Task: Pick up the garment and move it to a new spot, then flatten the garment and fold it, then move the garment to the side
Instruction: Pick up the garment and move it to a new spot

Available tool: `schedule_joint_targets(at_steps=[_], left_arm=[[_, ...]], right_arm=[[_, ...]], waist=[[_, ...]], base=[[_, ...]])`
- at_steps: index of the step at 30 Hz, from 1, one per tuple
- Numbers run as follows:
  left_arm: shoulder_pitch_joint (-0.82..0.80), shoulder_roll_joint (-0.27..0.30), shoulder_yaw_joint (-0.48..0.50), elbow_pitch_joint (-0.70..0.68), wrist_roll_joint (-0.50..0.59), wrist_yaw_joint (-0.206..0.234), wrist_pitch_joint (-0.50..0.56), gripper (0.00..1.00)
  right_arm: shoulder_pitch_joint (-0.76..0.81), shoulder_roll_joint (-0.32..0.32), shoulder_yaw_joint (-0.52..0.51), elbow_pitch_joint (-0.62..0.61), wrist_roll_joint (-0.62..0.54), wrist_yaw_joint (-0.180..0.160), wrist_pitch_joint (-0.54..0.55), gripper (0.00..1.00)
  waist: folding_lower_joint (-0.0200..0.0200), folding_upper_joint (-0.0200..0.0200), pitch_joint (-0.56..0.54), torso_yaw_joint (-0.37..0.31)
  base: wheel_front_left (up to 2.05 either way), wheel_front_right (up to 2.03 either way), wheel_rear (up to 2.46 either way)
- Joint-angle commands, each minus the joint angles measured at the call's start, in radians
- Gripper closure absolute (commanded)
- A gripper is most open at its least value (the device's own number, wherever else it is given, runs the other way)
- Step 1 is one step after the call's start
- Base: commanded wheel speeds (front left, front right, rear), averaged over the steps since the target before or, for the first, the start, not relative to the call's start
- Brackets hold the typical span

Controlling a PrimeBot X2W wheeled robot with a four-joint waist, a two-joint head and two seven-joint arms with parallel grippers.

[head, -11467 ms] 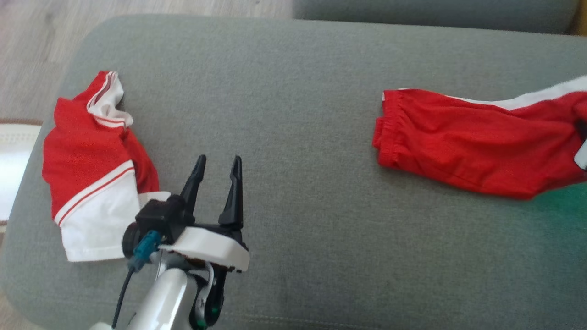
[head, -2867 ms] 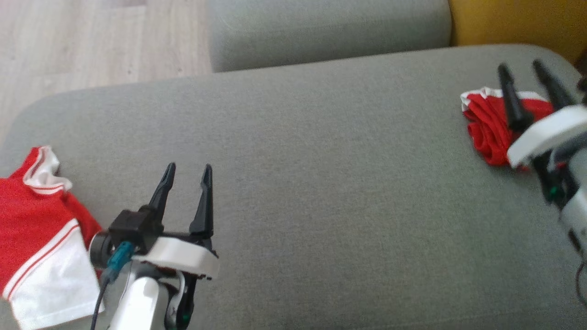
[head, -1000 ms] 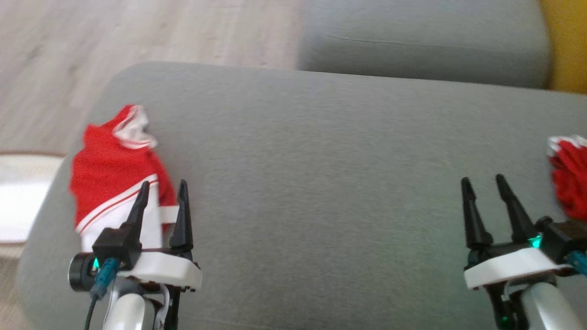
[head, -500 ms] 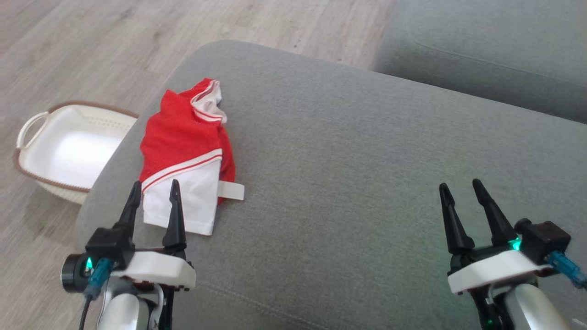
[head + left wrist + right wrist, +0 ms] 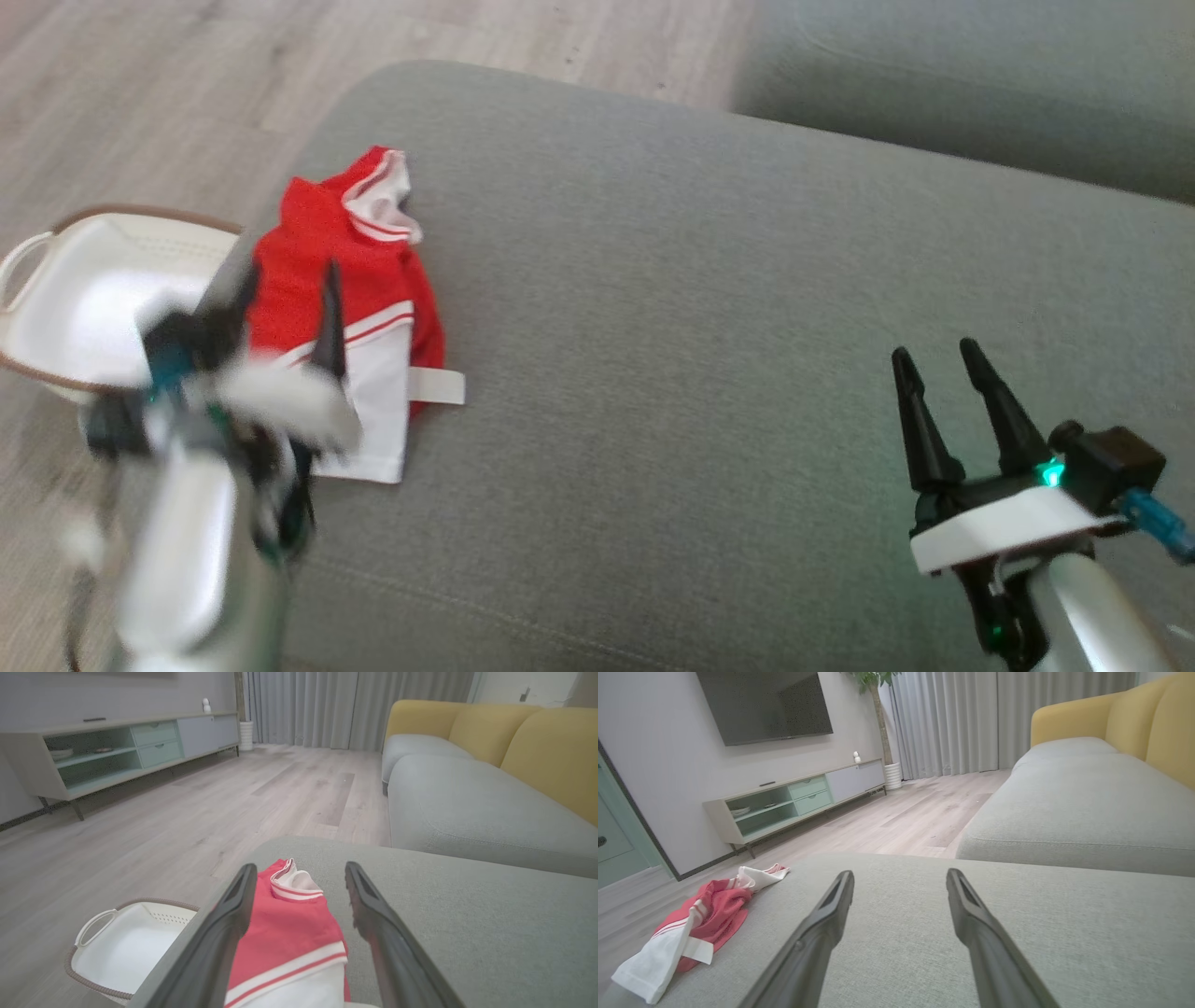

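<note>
Now: red-and-white garment crumpled on left end of grey cushion, near edge. White basket on floor beside that edge. Left gripper blurred, over garment's near part, jaws wide, nothing held; whether it touches cloth, cannot tell. Right gripper well apart at right, jaws wide, empty, over bare cushion.

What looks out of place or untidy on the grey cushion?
The red and white garment lies crumpled, not flat, at the left end of the cushion, close to the edge above the basket. Nothing looks spilled or damaged.
</note>
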Motion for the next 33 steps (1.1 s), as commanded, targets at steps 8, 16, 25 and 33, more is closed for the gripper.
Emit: schedule_joint_targets(at_steps=[8, 16, 25, 33], left_arm=[[-0.331, 0.089, 0.094, 0.16, -0.115, -0.045, 0.381, 0.0], [-0.443, 0.162, 0.116, 0.419, -0.141, -0.043, 0.538, 0.0], [-0.497, 0.206, 0.114, 0.594, -0.14, -0.021, 0.581, 0.87], [-0.527, 0.221, 0.086, 0.639, -0.136, -0.058, 0.546, 1.0]], right_arm=[[-0.076, -0.039, 0.024, -0.037, 0.015, 0.008, -0.011, 0.0], [-0.11, -0.053, 0.038, -0.026, 0.035, 0.008, -0.011, 0.0], [-0.126, -0.058, 0.048, -0.015, 0.048, 0.008, -0.011, 0.0], [-0.114, -0.04, 0.054, 0.003, 0.05, 0.008, -0.011, 0.0]], waist=[[0.0, 0.0, 0.08, -0.116], [0.0, 0.0, 0.125, -0.215], [0.0, 0.0, 0.129, -0.248], [0.0, 0.0, 0.077, -0.24]], base=[[0.0, 0.0, 0.0], [0.0, 0.0, 0.0], [0.0, 0.0, 0.0], [0.0, 0.0, 0.0]])
